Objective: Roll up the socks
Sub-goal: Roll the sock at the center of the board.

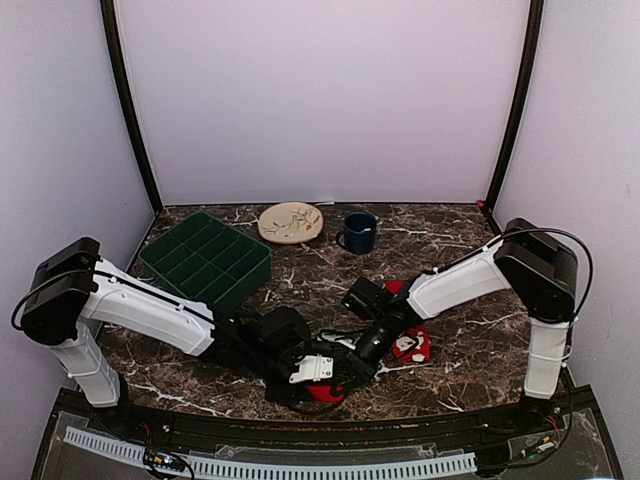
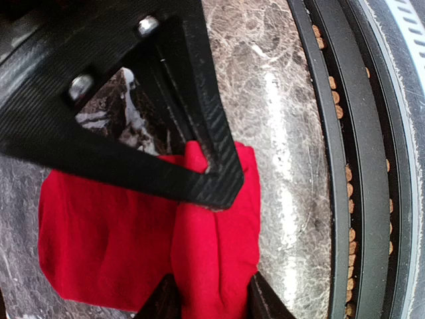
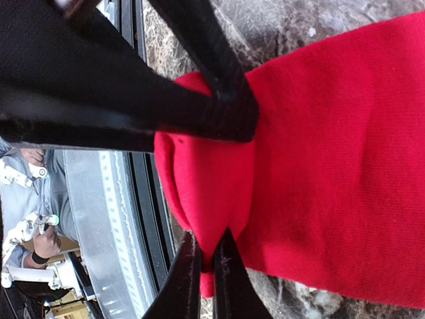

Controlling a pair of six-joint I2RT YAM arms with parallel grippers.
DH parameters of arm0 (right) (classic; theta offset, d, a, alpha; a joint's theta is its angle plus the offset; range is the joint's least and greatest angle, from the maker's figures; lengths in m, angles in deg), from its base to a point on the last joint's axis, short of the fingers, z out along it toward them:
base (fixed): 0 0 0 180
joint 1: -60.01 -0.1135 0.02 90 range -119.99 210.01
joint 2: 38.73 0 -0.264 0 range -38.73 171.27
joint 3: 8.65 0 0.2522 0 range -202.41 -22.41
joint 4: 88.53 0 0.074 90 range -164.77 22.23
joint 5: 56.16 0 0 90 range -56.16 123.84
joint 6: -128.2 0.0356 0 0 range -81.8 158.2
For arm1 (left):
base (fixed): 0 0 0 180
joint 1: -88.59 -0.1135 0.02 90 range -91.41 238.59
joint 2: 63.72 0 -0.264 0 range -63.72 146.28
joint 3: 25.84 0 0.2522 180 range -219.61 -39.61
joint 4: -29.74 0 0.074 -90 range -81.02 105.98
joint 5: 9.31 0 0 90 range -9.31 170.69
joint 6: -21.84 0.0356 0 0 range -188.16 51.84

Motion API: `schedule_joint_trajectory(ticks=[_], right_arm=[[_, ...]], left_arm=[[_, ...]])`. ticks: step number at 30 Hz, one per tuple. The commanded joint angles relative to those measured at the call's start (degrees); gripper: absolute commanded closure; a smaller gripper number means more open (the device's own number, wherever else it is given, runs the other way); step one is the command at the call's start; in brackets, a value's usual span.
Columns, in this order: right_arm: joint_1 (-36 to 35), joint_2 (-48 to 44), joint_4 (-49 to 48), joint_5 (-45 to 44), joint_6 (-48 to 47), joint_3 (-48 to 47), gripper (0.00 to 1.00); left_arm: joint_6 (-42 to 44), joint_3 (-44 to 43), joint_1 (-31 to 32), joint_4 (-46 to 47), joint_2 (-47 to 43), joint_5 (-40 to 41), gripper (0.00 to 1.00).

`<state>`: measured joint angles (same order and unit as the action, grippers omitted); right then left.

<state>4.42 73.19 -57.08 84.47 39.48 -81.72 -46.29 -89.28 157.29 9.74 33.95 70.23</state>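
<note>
1. front sock (image 1: pixel 326 393): bright red knit fabric, plain on the part that shows. It lies on the marble tabletop (image 1: pixel 470 330) just beside the near edge. Most of it is spread flat. One side is gathered into a raised, narrow fold standing up from the surface, and the end toward the edge is doubled into a rounded lump.
2. second sock (image 1: pixel 411 346): bright red with a white patterned patch on top. It lies flat, to the right of the first and a little further back, partly hidden.
</note>
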Motion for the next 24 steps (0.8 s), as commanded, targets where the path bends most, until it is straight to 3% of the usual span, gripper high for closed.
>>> schedule_joint_trajectory(ticks=[1, 8, 14, 24], right_arm=[[0.3, 1.9, 1.3, 0.4, -0.9, -2.0, 1.0], [0.3, 2.7, 1.8, -0.2, -0.9, -3.0, 0.99], [0.6, 2.2, 0.7, -0.1, -0.2, -1.9, 0.85], [4.2, -0.3, -6.7, 3.5, 4.4, 3.7, 0.75]], left_arm=[[0.1, -2.0, 0.3, -3.0, 0.7, -1.1, 0.68], [-0.8, -2.5, 0.3, -4.3, 0.8, -1.2, 0.79], [-2.0, -2.8, 0.1, -5.0, 1.2, -2.1, 0.88], [-3.5, -2.6, -2.1, -5.7, 1.7, -5.5, 0.92]])
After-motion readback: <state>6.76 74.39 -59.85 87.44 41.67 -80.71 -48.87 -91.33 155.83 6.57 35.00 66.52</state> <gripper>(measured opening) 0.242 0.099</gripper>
